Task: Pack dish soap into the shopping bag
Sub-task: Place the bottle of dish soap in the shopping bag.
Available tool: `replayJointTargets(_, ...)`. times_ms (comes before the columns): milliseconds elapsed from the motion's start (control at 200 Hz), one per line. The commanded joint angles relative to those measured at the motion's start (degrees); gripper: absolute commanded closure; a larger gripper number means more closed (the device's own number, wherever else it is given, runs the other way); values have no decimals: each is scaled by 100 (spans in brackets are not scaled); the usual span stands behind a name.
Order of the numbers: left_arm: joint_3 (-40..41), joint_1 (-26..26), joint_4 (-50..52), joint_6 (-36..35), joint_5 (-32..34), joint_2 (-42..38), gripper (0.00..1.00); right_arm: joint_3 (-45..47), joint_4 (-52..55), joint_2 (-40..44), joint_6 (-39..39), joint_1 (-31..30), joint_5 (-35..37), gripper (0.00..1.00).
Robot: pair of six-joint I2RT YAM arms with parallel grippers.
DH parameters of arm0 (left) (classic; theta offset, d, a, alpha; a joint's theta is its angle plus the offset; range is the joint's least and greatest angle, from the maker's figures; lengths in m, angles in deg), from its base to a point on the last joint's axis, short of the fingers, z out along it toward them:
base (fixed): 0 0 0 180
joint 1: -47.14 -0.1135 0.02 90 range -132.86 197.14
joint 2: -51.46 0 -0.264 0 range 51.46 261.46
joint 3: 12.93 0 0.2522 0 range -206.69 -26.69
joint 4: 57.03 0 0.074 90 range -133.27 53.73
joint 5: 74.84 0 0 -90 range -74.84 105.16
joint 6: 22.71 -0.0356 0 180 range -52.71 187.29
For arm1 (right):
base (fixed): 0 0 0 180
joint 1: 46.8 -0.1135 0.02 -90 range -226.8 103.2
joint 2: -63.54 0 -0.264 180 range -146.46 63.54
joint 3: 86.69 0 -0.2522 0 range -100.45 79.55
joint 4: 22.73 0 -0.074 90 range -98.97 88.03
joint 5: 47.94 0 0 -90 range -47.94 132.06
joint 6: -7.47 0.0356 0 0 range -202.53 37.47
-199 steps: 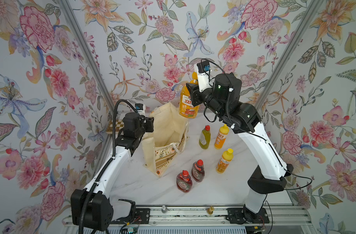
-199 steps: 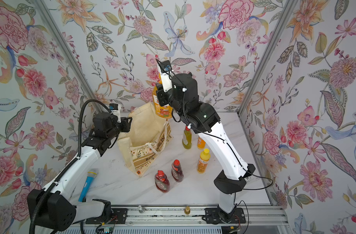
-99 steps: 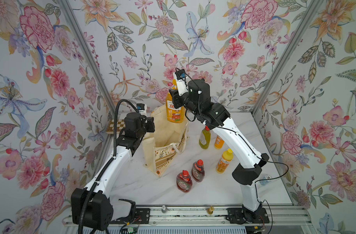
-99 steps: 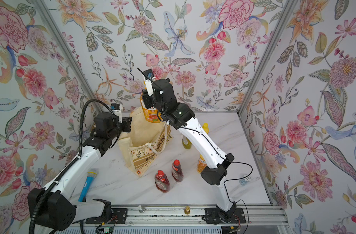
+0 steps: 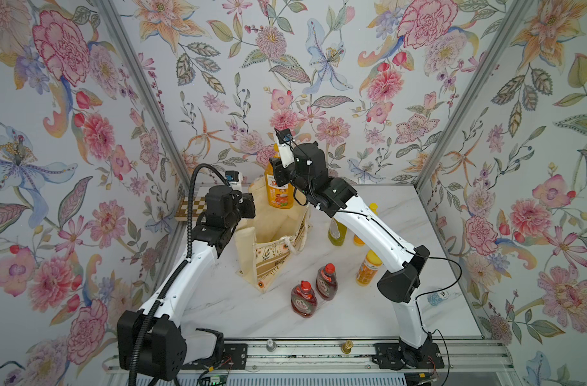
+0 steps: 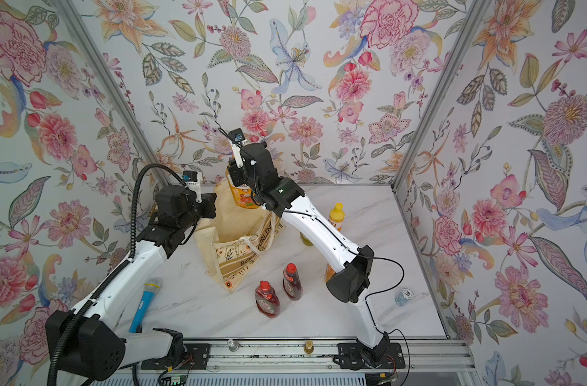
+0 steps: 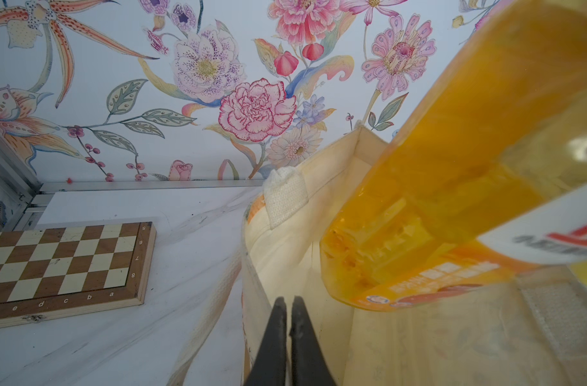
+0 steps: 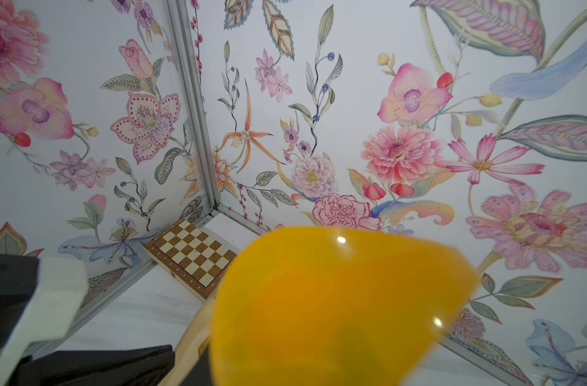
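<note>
In both top views, the right gripper (image 5: 278, 173) is clamped on the upper part of the tall orange pump bottle (image 5: 280, 194), hanging it over the far edge of the cream canvas shopping bag (image 5: 268, 264), whose mouth gapes open. This looks like the insertion step. The next move calls for a straight descent, with the base clearing the far rim.

The left gripper (image 5: 250, 210) sits at the bag's left rim. Right of the bag, on the white marble table (image 5: 352, 317), stand two dark-red red-capped bottles (image 5: 303, 299) (image 5: 326, 282), two orange yellow-capped bottles (image 5: 369, 269) (image 6: 335, 217) and an olive-green bottle (image 5: 337, 232), some of them under the right arm. A blue microphone (image 6: 145, 305) lies near-left, well apart.

In the left wrist view, the black fingers (image 7: 275, 327) are pressed together. Whether fabric is pinched between them cannot be told. A wooden chessboard (image 7: 61, 267) lies far-left, out of the way.

In the right wrist view, the orange bottle fills the lower middle of the frame and partly hides the jaws.
</note>
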Motion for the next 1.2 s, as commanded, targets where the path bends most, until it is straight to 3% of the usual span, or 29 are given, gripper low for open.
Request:
replayJointTargets(0, -61, 63, 40, 6, -10, -80, 100, 564, -1659, 560, -22, -28, 22, 100)
replayJointTargets(230, -50, 63, 10, 92, -33, -152, 100, 2437, -3150, 1148, -105, 4, -22, 100)
replayJointTargets(430, -62, 66, -6, 131, -79, -153, 100, 3206, -3600, 1293, 64, 99, -41, 100)
replayJointTargets(1196, -39, 65, -2, 299, -281, -266, 100, 2900, -3434, 103, 358, 416, -72, 100)
